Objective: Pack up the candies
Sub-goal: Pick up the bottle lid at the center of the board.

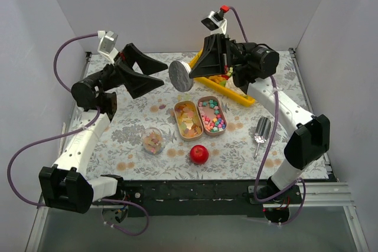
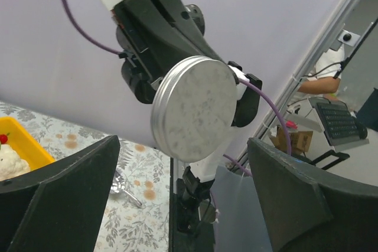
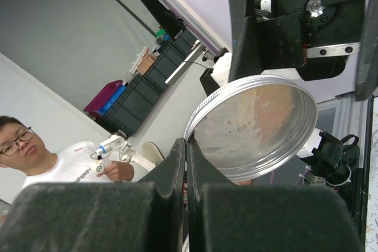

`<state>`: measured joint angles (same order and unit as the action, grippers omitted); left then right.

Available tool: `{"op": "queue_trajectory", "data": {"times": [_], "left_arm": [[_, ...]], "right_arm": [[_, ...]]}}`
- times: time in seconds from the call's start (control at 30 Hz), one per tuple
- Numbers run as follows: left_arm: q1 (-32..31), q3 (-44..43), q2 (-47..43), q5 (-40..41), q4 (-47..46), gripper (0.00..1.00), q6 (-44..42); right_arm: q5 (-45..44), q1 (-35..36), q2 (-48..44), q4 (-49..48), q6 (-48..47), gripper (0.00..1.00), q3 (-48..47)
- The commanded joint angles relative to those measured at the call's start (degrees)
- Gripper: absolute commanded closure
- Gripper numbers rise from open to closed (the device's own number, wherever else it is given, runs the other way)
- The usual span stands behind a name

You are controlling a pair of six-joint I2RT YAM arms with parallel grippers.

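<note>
The candies lie in three places: amber and orange pieces in an oval tin, mixed coloured pieces in a second oval tin beside it, and some in a small clear jar. My right gripper is shut on the rim of a round silver lid and holds it on edge above the table. In the right wrist view the fingers pinch the lid at its left rim. My left gripper is open and empty, facing the lid from the left with a small gap.
A glossy red ball sits near the front edge. A yellow tray with toy vegetables stands at the back, under the right arm. A metal scoop lies at the right; it also shows in the left wrist view.
</note>
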<state>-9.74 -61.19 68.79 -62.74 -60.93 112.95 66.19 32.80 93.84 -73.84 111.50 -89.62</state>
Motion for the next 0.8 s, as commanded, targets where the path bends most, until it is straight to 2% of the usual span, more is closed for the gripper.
{"op": "queue_trajectory", "data": {"times": [0.0, 0.33, 0.37, 0.47, 0.6, 0.67, 0.7, 0.77], "left_arm": [[-1.9, -2.3, 1.1, -2.4, -5.2, 0.14, 12.7], [-2.7, -0.6, 0.6, -3.4, -7.5, 0.40, 14.5], [-2.7, -0.5, 0.6, -3.4, -8.5, 0.46, 15.1], [-2.7, 0.1, 0.4, -4.7, -11.5, 0.54, 17.8], [-2.7, 1.6, -0.5, -6.3, -15.3, 0.59, 20.6], [-2.7, 2.3, -0.9, -6.6, -15.0, 0.61, 20.6], [-2.7, 2.4, -1.1, -6.8, -14.8, 0.66, 20.5], [-2.7, 2.5, -1.4, -7.1, -14.1, 0.69, 19.9]], "right_arm": [[0.0, 2.4, 2.3, -11.3, 4.4, 0.99, -4.5], [-0.5, 4.8, 6.1, -15.4, 7.6, 0.99, -7.1], [-0.5, 4.8, 6.4, -16.1, 9.2, 0.99, -7.1], [-1.2, 4.8, 8.3, -21.9, 14.7, 0.99, -8.7], [-1.1, 4.8, 10.9, -27.4, 19.7, 0.99, -11.9], [0.0, 4.8, 10.8, -26.7, 19.5, 0.99, -12.0], [0.2, 4.8, 10.6, -26.4, 18.9, 0.99, -11.7], [1.3, 4.8, 10.2, -25.1, 18.1, 0.99, -11.2]]}}
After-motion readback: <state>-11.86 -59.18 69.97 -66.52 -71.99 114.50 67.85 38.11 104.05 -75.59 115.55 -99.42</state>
